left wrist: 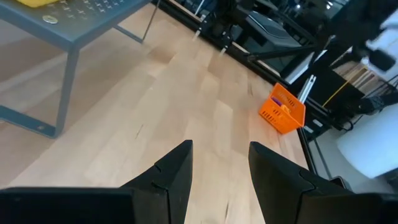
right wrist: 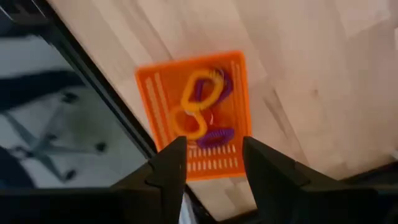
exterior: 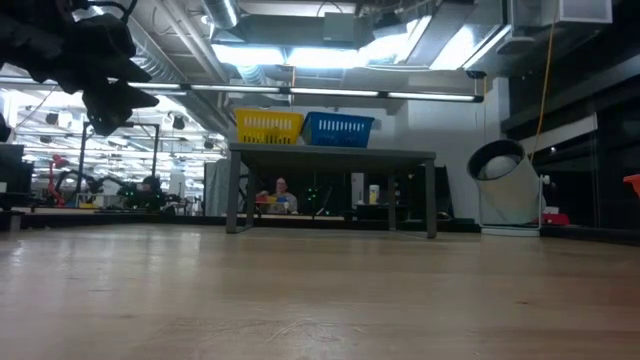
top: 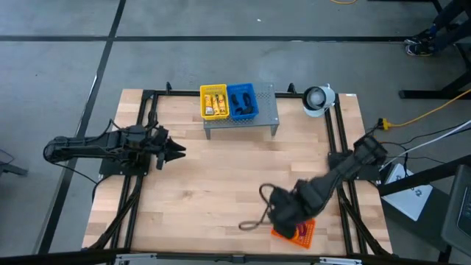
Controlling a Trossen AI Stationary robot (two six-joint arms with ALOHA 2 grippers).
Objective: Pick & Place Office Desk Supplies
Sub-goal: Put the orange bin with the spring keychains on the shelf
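An orange tray sits near the table's near right corner, also seen in the high view. Yellow loops and purple loops lie in it. My right gripper hovers open above this tray, pointing down, and touches nothing. On a grey perforated stand at the far edge stand a yellow tray with yellow-and-white packets and a blue tray with small dark items. My left gripper waits open over the table's left side.
A white round device stands at the far right corner. Black frame rails run along the table's left and right sides. A black cable loop hangs from my right arm near the orange tray. Bare wood stretches between the stand and the near edge.
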